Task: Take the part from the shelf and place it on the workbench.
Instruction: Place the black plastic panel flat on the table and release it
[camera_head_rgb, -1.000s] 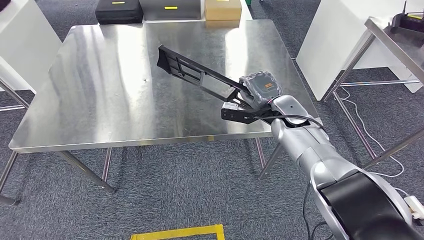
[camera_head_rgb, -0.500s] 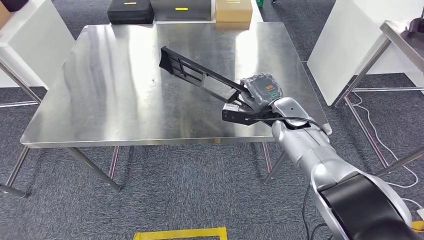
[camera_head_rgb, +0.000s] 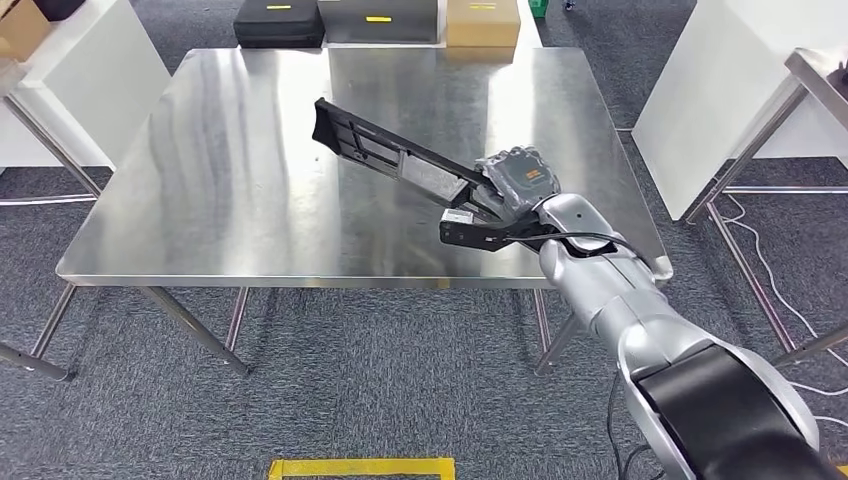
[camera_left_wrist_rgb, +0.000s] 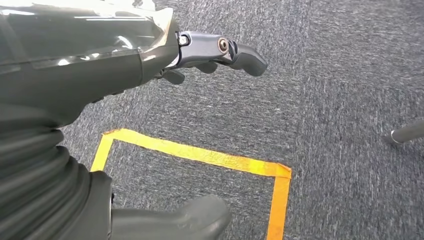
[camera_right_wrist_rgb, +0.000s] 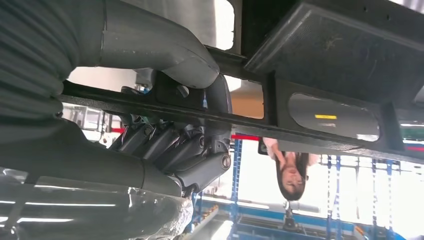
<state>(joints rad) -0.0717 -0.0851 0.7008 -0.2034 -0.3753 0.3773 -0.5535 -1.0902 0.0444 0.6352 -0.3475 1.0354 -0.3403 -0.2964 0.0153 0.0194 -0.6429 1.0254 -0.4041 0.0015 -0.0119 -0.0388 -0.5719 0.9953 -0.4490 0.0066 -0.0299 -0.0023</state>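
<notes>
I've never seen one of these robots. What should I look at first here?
First, the long black part held up at a slant over the shiny steel workbench, gripped at its near end by the robot's right hand. Beyond the workbench's far edge stand black, grey and tan boxes. The left hand hangs over yellow floor tape.

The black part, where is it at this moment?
In the head view the black part is held at one end by the right hand and reaches out over the right half of the steel workbench.

A workshop — steel workbench (camera_head_rgb: 250, 190), equipment cases (camera_head_rgb: 279, 22), blue racking (camera_right_wrist_rgb: 235, 170).
</notes>
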